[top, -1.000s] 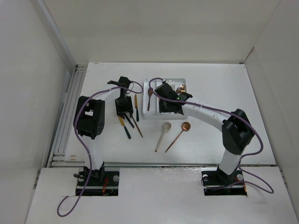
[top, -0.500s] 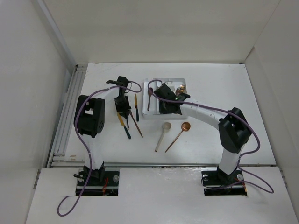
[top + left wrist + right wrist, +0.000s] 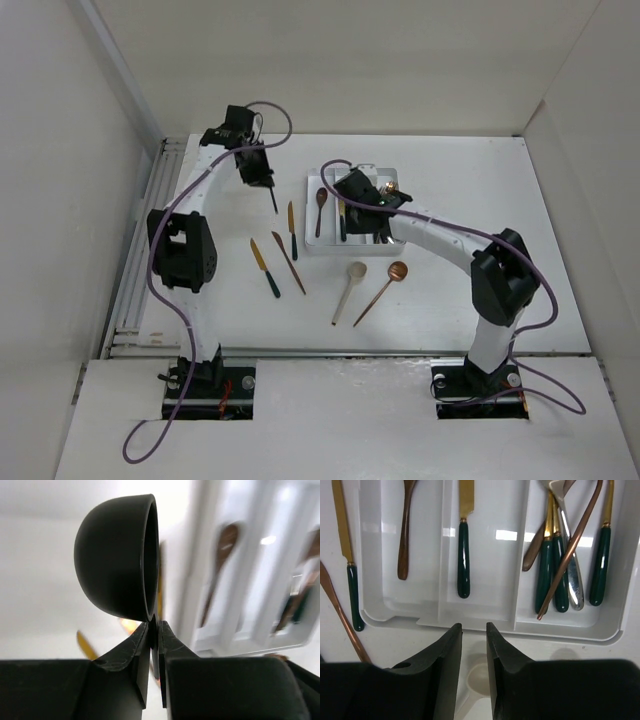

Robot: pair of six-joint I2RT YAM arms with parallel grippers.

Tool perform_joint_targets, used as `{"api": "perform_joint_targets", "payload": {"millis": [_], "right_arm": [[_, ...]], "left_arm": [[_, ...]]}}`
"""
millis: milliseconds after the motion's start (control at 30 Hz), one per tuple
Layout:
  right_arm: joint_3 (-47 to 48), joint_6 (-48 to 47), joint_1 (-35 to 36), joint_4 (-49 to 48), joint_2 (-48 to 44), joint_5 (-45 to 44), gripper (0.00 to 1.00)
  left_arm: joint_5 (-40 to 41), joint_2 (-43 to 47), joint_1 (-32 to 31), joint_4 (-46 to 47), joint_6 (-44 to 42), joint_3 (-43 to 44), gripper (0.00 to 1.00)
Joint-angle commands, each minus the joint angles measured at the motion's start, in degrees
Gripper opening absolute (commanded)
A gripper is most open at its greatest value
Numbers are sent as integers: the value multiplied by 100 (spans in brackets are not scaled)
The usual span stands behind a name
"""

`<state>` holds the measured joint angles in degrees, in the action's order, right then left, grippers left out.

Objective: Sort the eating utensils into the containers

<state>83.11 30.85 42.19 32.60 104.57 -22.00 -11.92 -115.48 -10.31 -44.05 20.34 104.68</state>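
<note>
My left gripper [image 3: 262,178] is raised over the left of the table and shut on the black spoon [image 3: 272,199], whose handle hangs down. In the left wrist view the spoon's bowl [image 3: 120,555] stands above my closed fingertips [image 3: 155,625]. My right gripper [image 3: 370,228] hovers over the white tray [image 3: 312,247], open and empty [image 3: 474,626]. The tray's left compartment holds a copper spoon [image 3: 405,535], the middle one a green-handled knife [image 3: 463,555], the right one several utensils [image 3: 560,565].
On the table left of the tray lie a gold knife [image 3: 291,230], a second knife [image 3: 265,268] and a long copper utensil [image 3: 290,262]. A cream spoon [image 3: 349,292] and a copper spoon [image 3: 385,285] lie in front of the tray. White walls surround the table.
My left arm has lifted the black spoon off the table and swung up and back. My right gripper has drawn back a little; the knife now shows in the middle compartment.
</note>
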Motion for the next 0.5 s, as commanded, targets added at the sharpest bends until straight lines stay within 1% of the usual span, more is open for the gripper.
{"api": "perform_joint_targets", "payload": {"millis": [0, 133, 167, 233, 333, 367, 467], "right_arm": [[-21, -96, -256, -254, -499, 169, 31], [-356, -97, -326, -316, -710, 258, 31], [-418, -36, -326, -316, -789, 310, 33], [-628, 78, -326, -316, -921, 310, 34], [-892, 236, -326, -368, -1114, 310, 34], [-945, 237, -326, -368, -1115, 310, 35], [-1156, 456, -326, -255, -1317, 100, 39]], "left_arm": [[-399, 78, -348, 308, -311, 824, 0], [-530, -61, -849, 1142, -434, 835, 0], [-530, -184, -1016, 1232, -434, 834, 0], [-530, -334, -1140, 1407, -356, 834, 0], [-478, -510, -1315, 1583, -285, 598, 0], [-478, -606, -1368, 1645, -285, 536, 0], [-180, -739, -1535, 1698, -416, 378, 0]]}}
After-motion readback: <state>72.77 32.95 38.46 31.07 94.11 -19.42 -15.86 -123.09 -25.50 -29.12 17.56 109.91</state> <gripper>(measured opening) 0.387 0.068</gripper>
